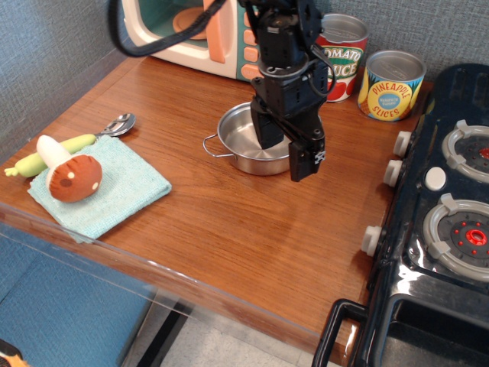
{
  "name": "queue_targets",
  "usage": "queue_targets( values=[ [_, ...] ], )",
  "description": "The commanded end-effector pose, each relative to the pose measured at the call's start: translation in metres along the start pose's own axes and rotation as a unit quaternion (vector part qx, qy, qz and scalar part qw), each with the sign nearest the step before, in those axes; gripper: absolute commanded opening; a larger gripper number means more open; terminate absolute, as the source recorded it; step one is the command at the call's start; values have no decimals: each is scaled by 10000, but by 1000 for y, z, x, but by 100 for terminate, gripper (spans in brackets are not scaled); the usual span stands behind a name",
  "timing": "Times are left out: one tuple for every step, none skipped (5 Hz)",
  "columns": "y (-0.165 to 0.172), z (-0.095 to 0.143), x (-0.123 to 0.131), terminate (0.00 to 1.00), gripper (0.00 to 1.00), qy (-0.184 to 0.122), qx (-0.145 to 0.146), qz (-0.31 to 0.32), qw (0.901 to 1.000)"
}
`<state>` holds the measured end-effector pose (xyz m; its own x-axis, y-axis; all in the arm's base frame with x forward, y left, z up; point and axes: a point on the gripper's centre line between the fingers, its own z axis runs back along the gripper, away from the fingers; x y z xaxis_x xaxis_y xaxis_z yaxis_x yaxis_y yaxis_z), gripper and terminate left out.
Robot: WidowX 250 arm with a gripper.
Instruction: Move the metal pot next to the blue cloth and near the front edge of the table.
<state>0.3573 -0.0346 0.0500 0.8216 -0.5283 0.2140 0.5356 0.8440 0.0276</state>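
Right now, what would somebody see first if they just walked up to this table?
First, the black gripper hanging over the right side of the shiny metal pot mid-table. Next, the toy mushroom on the blue cloth at the left front. Then the bright tomato sauce can and pineapple can along the back wall.

The round metal pot is shiny silver. Left of the pot, the square terry cloth is light blue-teal and carries a brown plush mushroom. The wooden table is brown with fine grain. The gripper above the pot is black.
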Motion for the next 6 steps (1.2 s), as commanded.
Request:
queue_targets(
  values=[
    [-1, -13, 12, 0, 100, 54, 51, -43, 10000],
    [0, -22, 9, 0, 100, 99, -95, -34, 9999],
    [0, -18, 9, 0, 0, 37, -128, -152, 9998],
    [2, -13, 9, 0, 0, 17, -64, -137, 9999],
    [3, -4, 10, 0, 0, -35, 85, -91, 9999],
    [-2, 25, 10, 0, 0, -251, 336, 271, 9988]
  ],
)
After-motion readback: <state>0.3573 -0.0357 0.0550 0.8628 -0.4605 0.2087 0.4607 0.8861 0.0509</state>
